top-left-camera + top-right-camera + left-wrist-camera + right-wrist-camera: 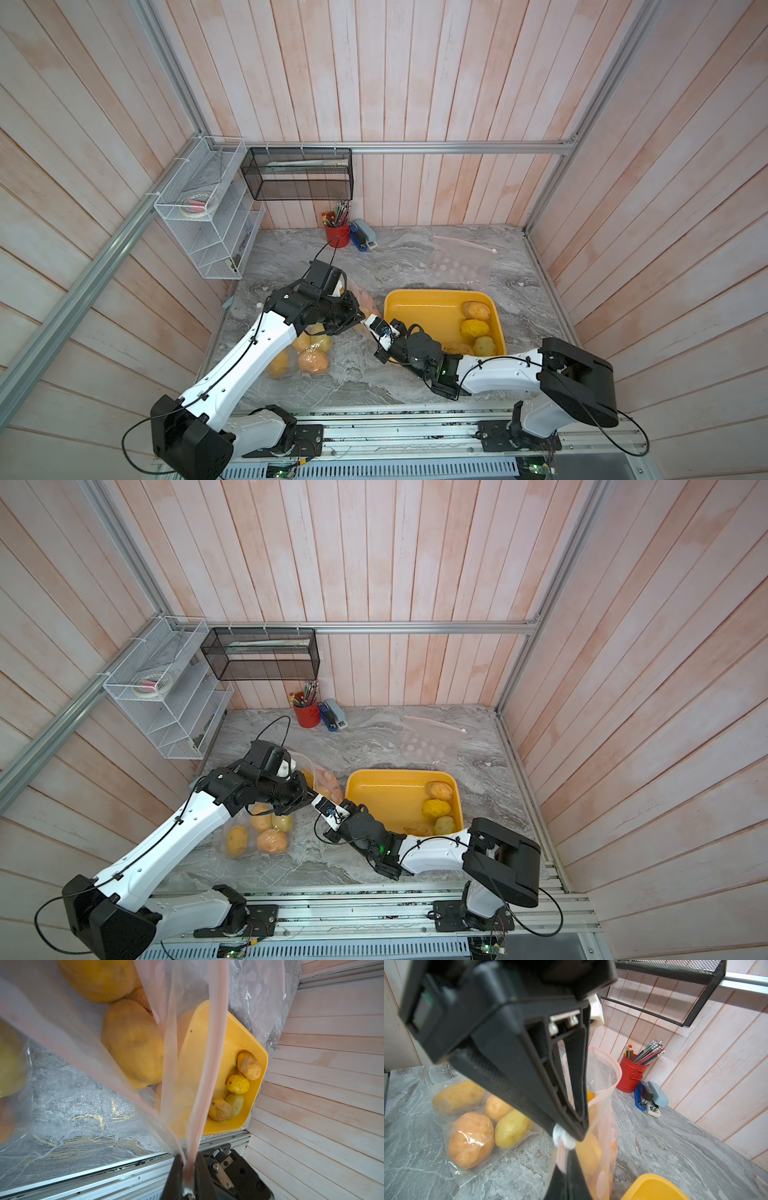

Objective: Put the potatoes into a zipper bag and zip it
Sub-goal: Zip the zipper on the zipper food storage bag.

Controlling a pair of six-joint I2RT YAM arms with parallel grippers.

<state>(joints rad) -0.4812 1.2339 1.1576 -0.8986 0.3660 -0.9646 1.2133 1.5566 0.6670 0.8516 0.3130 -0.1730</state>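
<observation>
Left gripper [188, 1164]: one, jaws pinched together on the pink zip strip of the zipper bag [604, 1076], tips at its white slider [563, 1139]. Right gripper [568, 1169]: one, jaws closed tight on the same bag's rim, just beside the left's tips. Zipper bag: held upright between both, mouth partly open, beside the yellow tray [415, 293]; potatoes inside, count unclear. Potatoes [476, 311]: four loose at the tray's right end; four more in a second bag [473, 1136] lying flat on the table [415, 374]. Third bag [459, 259]: one, flat, behind the tray. Red cup [336, 237] of pencils: one. Staplers [363, 239]: two.
</observation>
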